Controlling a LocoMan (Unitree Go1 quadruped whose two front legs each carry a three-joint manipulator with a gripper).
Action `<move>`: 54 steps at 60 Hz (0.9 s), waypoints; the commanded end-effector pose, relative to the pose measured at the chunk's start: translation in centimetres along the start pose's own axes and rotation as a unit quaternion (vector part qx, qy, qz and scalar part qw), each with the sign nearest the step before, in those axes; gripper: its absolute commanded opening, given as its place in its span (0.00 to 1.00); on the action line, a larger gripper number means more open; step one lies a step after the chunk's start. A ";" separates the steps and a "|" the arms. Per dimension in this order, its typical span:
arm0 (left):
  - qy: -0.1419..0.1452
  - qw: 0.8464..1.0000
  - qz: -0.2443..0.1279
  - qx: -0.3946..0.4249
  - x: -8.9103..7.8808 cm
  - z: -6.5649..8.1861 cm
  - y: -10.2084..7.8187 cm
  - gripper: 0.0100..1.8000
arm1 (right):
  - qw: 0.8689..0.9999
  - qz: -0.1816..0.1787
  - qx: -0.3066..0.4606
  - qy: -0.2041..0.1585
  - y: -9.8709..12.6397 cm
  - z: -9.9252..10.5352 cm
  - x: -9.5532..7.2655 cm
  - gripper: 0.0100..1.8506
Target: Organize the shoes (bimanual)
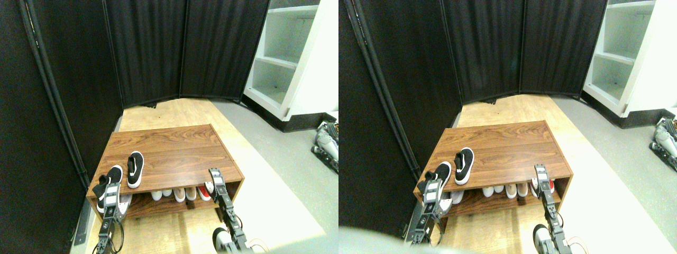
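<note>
Two black shoes with white soles are on the left part of the wooden rack's top [174, 145]. One shoe [135, 168] lies flat, toe pointing away from me. The other shoe [112, 178] sits at the front left corner, its heel hanging over the edge. My left gripper [107, 189] is right at that heel, and whether it holds the shoe is not clear. My right gripper [216, 177] is up at the front edge of the rack on the right side, away from both shoes.
On the rack's lower shelf stand white shoes [157, 195], beige shoes [180, 194] and a red shoe [203, 190]. A black folding screen [148, 53] closes the back and left. A white shelf unit [285, 58] stands at the back right, with grey equipment [325, 143] on the floor.
</note>
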 end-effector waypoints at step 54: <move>-0.097 0.947 0.122 -0.282 -1.1 -1.6 4.1 0.84 | 0.884 -0.024 0.458 -0.090 -2.4 1.3 -0.3 0.41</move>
